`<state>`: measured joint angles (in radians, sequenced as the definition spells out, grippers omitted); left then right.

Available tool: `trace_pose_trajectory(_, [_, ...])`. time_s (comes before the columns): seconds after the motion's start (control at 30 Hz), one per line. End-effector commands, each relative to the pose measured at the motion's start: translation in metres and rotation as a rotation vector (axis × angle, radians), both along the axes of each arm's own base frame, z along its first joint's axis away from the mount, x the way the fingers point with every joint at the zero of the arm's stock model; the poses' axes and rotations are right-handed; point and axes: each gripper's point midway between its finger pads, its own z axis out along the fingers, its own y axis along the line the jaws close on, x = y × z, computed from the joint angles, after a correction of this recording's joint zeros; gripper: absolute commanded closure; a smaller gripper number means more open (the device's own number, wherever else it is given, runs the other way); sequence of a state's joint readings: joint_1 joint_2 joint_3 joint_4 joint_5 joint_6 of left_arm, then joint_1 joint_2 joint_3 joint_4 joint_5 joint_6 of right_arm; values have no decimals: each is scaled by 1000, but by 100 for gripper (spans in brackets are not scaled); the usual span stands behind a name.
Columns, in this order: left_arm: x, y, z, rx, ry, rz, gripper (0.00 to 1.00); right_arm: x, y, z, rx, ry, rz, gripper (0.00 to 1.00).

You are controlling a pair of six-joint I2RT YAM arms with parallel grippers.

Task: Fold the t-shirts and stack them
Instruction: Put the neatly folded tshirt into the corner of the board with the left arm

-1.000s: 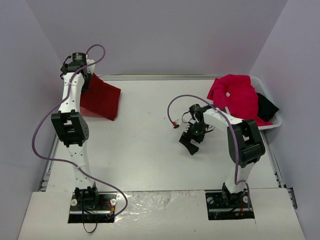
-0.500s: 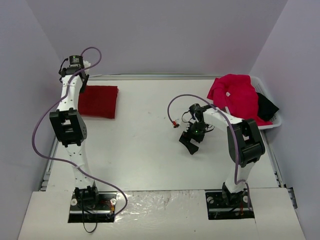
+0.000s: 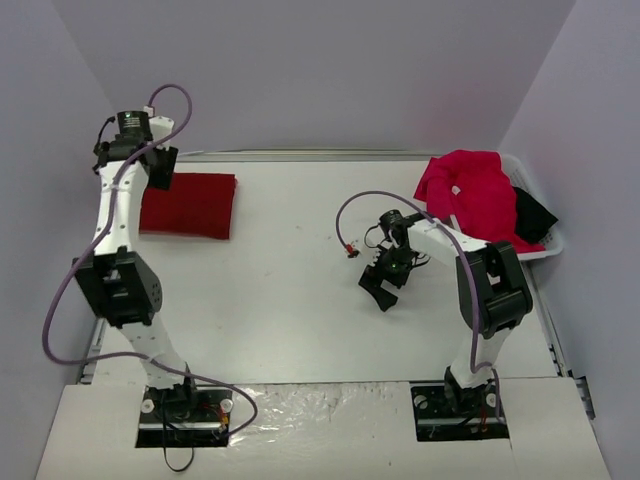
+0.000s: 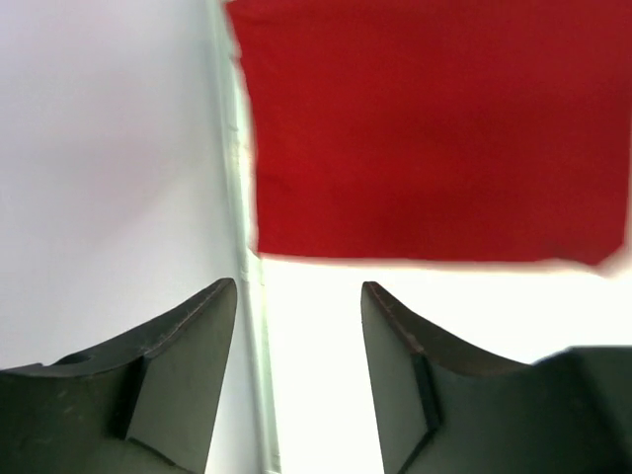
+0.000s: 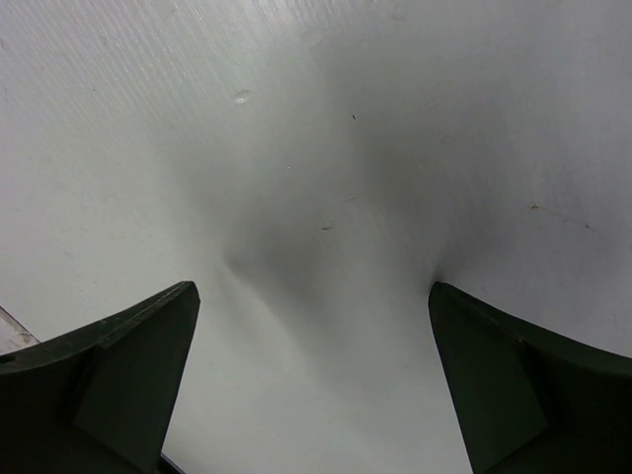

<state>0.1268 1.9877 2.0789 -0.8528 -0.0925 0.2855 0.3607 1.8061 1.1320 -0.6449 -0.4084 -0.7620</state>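
The left gripper (image 4: 298, 296) hangs with its jaws spread and nothing between them. It sits over the strip where the table (image 3: 290, 290) meets the left wall, and in the wrist view its fingertips stop just short of the nearer edge of the dark crimson t-shirt (image 3: 190, 205). That shirt lies folded into a flat rectangle at the far left of the table, its short side along the table's left edge. The right gripper (image 3: 381, 290) is low over the table, right of the middle, its jaws gaping wide and empty; its wrist camera shows only bare white surface between them, and whether the fingers touch it cannot be told. Farther right, at the far corner, a raspberry t-shirt (image 3: 468, 190) lies heaped unfolded in a white plastic basket (image 3: 548, 248) — spilling over its left rim, with a black cloth (image 3: 533, 212) beside it.
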Motion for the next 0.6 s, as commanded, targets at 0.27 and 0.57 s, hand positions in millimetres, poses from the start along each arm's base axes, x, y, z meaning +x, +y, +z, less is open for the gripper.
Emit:
trace_pose_trajectory(0.27, [-124, -138, 19, -239, -160, -397, 37, 40, 9, 72, 153, -174, -158, 0])
trace_pose_trajectory(0.57, [-152, -138, -8, -261, -203, -429, 28, 91, -34, 142, 120, -431, -403, 0])
